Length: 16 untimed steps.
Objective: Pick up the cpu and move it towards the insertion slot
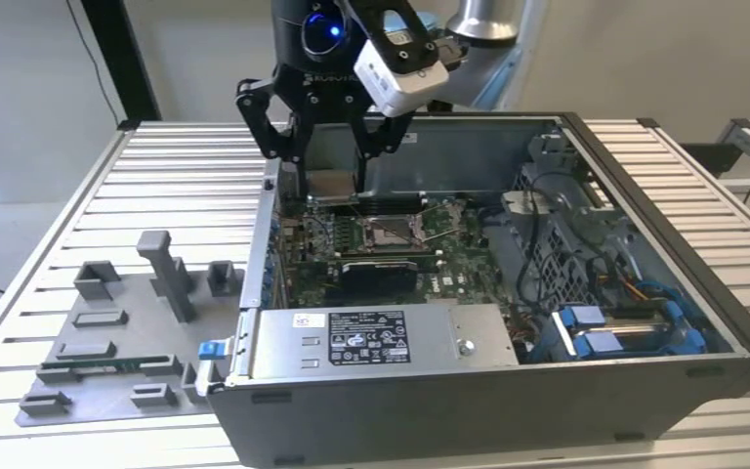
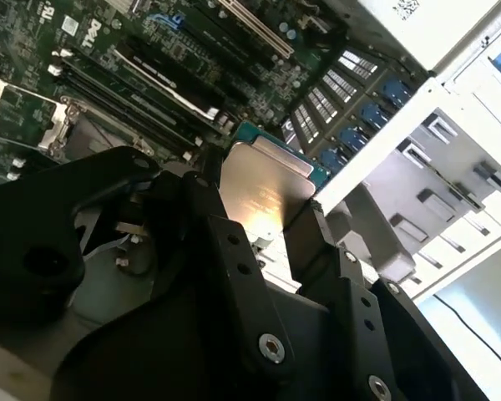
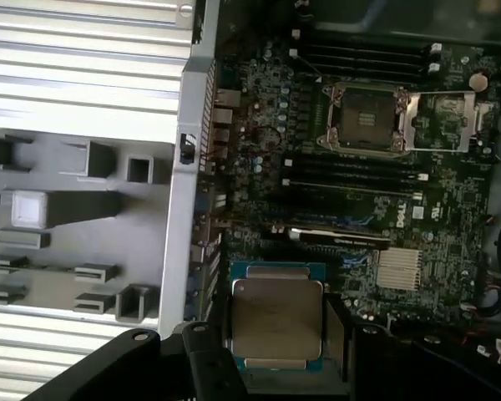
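My gripper [image 1: 332, 168] hangs over the far left corner of the open computer case, shut on the cpu [image 1: 332, 183]. In both wrist views the cpu [image 2: 263, 188] [image 3: 275, 322] is a flat square chip with a silvery top face and a green edge, clamped between the two black fingers [image 2: 221, 242]. The insertion slot [image 1: 393, 230] [image 3: 363, 119] is a square socket with a shiny metal frame, open wire levers and a brownish centre. It sits on the motherboard, below and to the exterior view's right of the held cpu.
The case wall [image 1: 267, 210] rises close beside the gripper. A power supply [image 1: 375, 337] fills the case front, with a drive cage and cables [image 1: 584, 264] at the exterior view's right. A grey fixture plate [image 1: 114, 342] holds a green memory stick [image 1: 102, 364] outside the case.
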Tool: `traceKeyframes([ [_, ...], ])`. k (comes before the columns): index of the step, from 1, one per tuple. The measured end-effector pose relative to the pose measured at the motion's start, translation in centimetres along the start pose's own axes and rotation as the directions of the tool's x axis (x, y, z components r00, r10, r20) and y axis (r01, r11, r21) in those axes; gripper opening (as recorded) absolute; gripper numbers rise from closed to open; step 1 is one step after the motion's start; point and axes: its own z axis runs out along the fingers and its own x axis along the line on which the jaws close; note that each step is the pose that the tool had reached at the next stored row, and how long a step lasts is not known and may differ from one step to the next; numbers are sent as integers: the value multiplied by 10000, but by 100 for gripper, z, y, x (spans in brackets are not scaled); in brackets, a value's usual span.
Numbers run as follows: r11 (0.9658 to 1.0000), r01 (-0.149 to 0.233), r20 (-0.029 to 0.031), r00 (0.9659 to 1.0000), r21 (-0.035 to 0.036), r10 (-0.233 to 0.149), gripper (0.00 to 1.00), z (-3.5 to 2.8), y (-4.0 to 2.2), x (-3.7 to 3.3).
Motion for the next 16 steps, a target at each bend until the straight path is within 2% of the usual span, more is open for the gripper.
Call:
traceKeyframes([
  [7, 10000, 0, 0, 10000, 0, 0, 0, -4, -21, -244],
  [16, 10000, 0, 0, 10000, -1, 0, 0, -8, -42, -502],
])
